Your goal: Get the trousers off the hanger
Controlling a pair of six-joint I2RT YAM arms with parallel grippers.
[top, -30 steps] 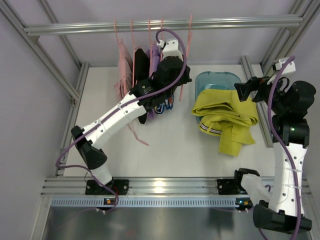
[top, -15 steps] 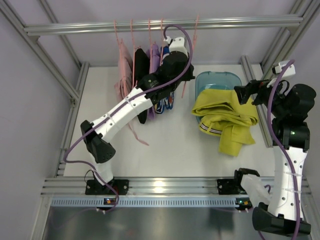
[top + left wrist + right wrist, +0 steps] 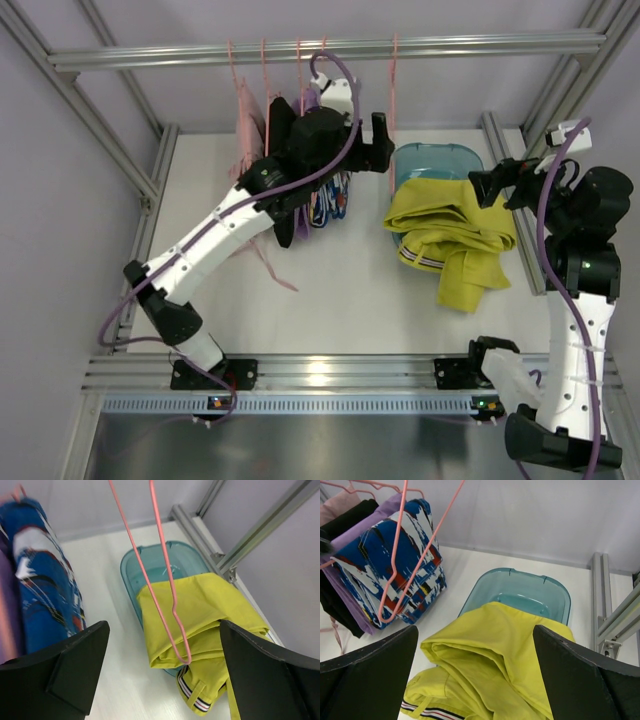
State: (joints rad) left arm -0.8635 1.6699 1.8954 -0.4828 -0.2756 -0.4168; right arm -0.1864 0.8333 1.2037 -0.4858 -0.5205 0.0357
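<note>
On the white tabletop [image 3: 330, 290], yellow trousers [image 3: 450, 240] w/ striped waistband lie bunched over a teal plastic tub [image 3: 435, 155]. R hand [image 3: 475, 635] hovers beside them, fingers spread wide, holding nothing. Further back, L hand [image 3: 164, 645] is agape too; the thin pink wire hanger [image 3: 170, 580] dangles bare just ahead of it from the aluminium rail [image 3: 480, 43], beside blue patterned garments [image 3: 45, 580].
</note>
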